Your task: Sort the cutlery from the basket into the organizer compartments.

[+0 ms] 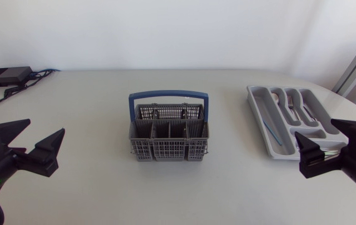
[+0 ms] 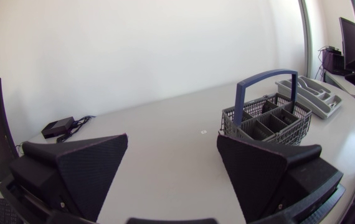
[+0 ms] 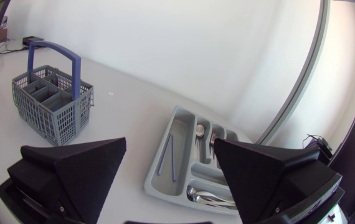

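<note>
Basket [image 1: 168,132] midway between spread left tool [image 1: 45,127] and spread right tool [image 1: 315,127] (organizer [image 1: 259,115] by it)

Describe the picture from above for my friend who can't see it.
A grey basket with a blue handle stands in the middle of the table and looks empty. A grey tray to its right holds cutlery. The left gripper and right gripper, both open, sit at the sides.
</note>
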